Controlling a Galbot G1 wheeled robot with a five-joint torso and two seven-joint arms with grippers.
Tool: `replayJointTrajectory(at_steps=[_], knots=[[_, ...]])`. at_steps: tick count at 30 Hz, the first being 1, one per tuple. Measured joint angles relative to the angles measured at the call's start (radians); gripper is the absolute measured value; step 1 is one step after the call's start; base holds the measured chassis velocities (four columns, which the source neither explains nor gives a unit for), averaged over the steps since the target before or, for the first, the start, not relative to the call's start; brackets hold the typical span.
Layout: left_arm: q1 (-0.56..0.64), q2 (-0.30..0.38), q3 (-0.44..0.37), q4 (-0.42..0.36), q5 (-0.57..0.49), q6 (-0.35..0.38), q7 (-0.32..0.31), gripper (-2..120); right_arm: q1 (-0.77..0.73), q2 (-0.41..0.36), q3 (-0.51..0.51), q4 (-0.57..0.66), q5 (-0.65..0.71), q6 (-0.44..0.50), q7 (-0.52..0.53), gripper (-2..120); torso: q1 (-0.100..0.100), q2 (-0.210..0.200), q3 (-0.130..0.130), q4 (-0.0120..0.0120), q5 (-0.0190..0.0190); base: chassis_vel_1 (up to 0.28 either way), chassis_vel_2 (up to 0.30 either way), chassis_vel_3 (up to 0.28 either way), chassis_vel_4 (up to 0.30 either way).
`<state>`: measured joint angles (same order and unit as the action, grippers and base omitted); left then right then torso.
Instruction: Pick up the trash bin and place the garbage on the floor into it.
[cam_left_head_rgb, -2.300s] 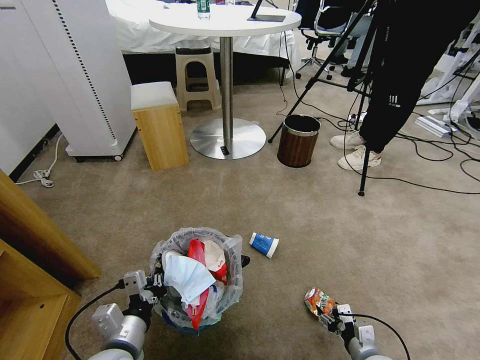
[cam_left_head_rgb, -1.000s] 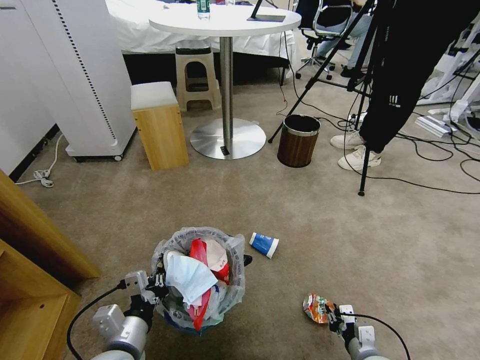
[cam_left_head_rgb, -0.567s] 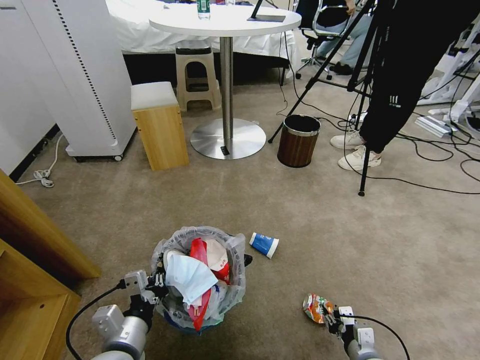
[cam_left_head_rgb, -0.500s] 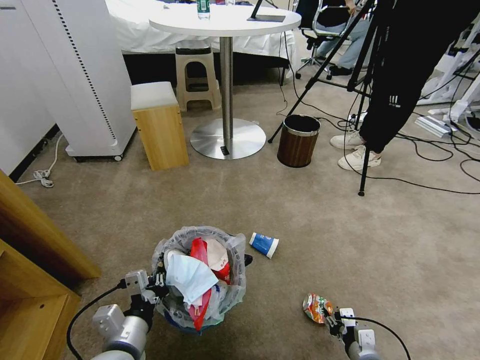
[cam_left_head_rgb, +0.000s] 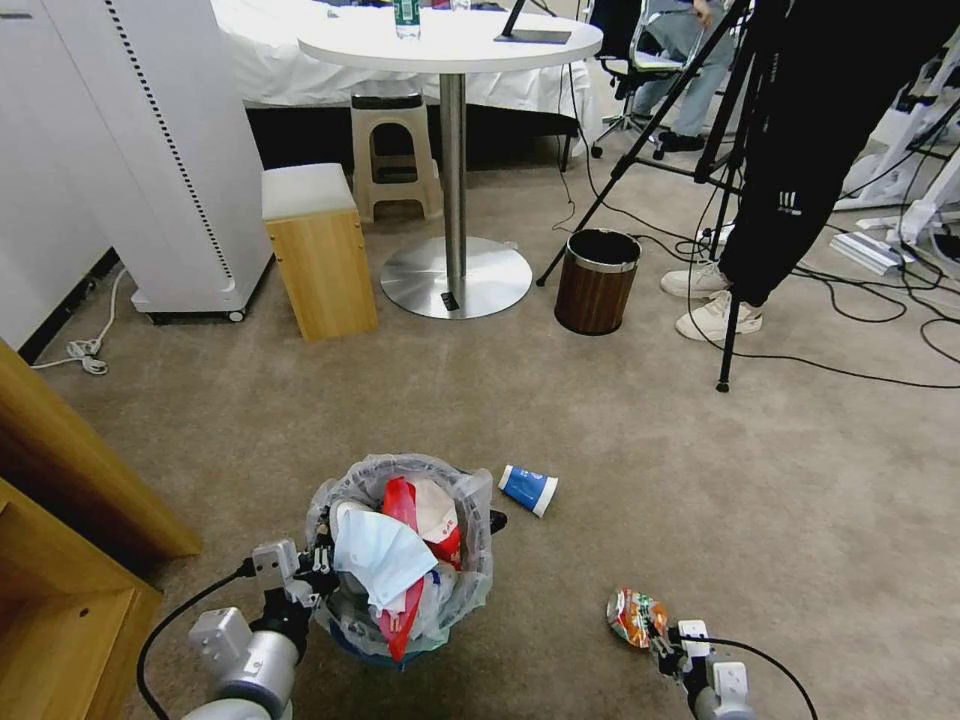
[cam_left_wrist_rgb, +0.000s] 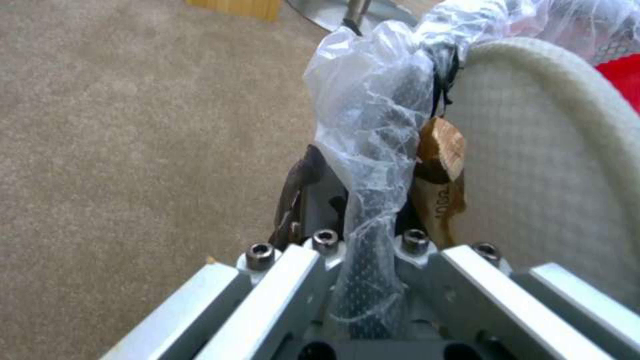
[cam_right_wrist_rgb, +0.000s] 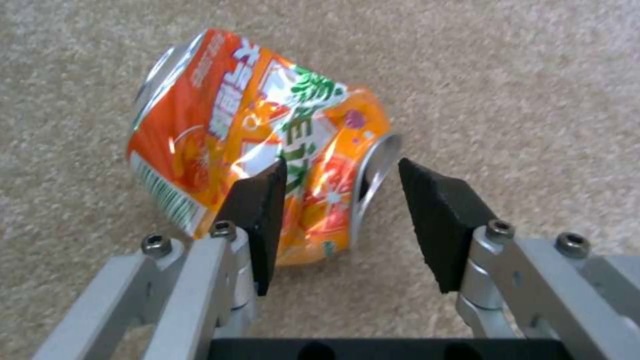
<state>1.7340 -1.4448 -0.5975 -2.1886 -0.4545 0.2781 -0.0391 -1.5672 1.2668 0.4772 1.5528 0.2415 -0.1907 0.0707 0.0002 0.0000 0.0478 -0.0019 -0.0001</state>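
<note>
While our left gripper (cam_left_head_rgb: 312, 575) clamps the bin (cam_left_head_rgb: 405, 555) rim at lower centre, our spread right gripper (cam_right_wrist_rgb: 337, 220) straddles one end of the can (cam_right_wrist_rgb: 257, 150), lower right, long axis crosswise.

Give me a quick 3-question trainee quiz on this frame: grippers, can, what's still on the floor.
1. True or false: the right gripper is already clamped on the crushed orange can.
2. What does the left gripper hold?
A. the paper cup
B. the rim of the wire-mesh trash bin
C. the wood-grain bin
3. Fill in: besides the can, a blue-white ____ lies on the carpet beside the trash bin.

Key
1. False. The pads are open, set either side of one end of the can, which lies on the carpet.
2. B, pinched through the plastic liner.
3. paper cup
</note>
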Motion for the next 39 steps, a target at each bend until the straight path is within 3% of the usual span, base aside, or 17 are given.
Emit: replayJointTrajectory(at_steps=[7, 13, 32, 39], knots=[[-0.002, 0.001, 0.002, 0.000, -0.003, 0.000, 0.000, 1, 0.006, 0.023, -0.010, -0.023, -0.011, 0.000, 0.003, 34, 0.000, 0.000, 0.000, -0.0001, 0.0000, 0.000, 0.000, 0.000, 0.000], [-0.005, 0.004, 0.000, 0.008, -0.007, -0.002, 0.000, 1, 0.015, 0.027, -0.013, -0.031, -0.012, 0.004, 0.008, 14, 0.000, 0.000, 0.000, 0.0000, -0.0001, 0.000, 0.000, 0.000, 0.000], [-0.008, 0.002, -0.005, 0.025, -0.008, -0.008, 0.000, 1, 0.036, 0.012, -0.023, -0.038, 0.002, 0.020, 0.007, 11, 0.000, 0.000, 0.000, 0.0000, 0.0003, 0.000, 0.000, 0.000, 0.000], [-0.010, 0.001, -0.006, 0.023, -0.008, -0.008, 0.000, 1, 0.025, -0.022, -0.023, 0.013, 0.037, 0.024, -0.011, 11, 0.000, 0.000, 0.000, 0.0000, 0.0002, 0.000, 0.000, 0.000, 0.000]])
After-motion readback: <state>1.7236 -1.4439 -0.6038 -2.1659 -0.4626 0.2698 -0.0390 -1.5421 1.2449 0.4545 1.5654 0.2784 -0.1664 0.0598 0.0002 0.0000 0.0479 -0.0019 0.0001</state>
